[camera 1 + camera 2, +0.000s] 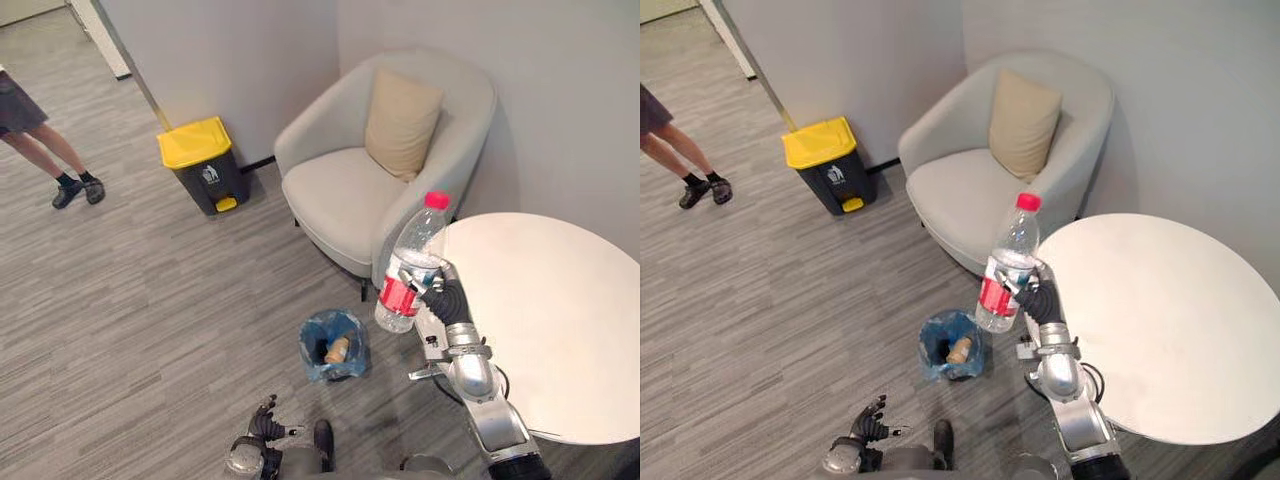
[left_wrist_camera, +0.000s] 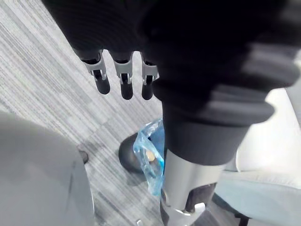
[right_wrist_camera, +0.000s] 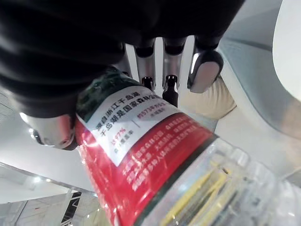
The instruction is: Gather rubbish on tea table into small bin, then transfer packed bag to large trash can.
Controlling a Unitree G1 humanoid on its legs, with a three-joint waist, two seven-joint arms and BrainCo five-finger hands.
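The right hand [image 1: 441,287] is holding a clear plastic bottle with a red label and a red cap [image 1: 412,262], its fingers curling around the label part. The bottle is standing almost upright in the air, cap upward, just beside the edge of the round white table [image 1: 560,320]. A small bin lined with a blue plastic bag [image 1: 333,345] is sitting on the grey floor nearby, with a brownish item inside. The left hand [image 1: 868,425] is hanging low with loosely spread fingers, holding nothing. A dark grey trash can with a yellow lid [image 1: 200,163] is standing by the wall.

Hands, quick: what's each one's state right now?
Left hand: open, fingers relaxed, holding nothing.
Right hand: closed on the plastic bottle.
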